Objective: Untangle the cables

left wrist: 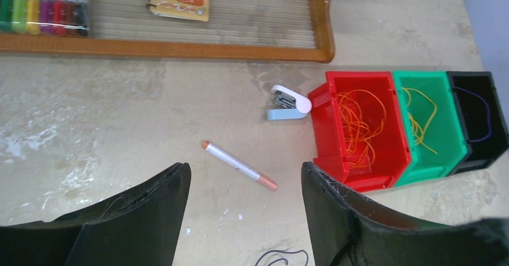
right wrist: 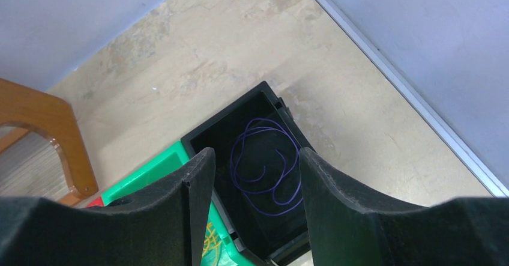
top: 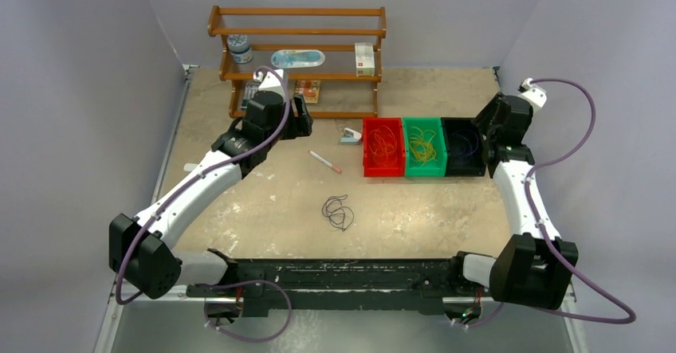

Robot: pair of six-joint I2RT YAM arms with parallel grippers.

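Because it looks featherlight and floppy, the dark cable (top: pixel 338 212) on the tabletop (top: pixel 263 209), toward its near edge, wants pinching at an outer loop. Left gripper (left wrist: pixel 246 176) and right gripper (right wrist: pixel 255 155): jaws apart, empty.

Your table (top: pixel 446 209) is worn. On it stand a wooden rack (top: pixel 296 31) and, side by side, a red bin (top: pixel 383 172), a green bin (top: pixel 424 172) and a black bin (top: pixel 465 170). A stapler (top: pixel 350 136), a pen (top: pixel 324 162) and a dark cable (top: pixel 337 212) lie loose.
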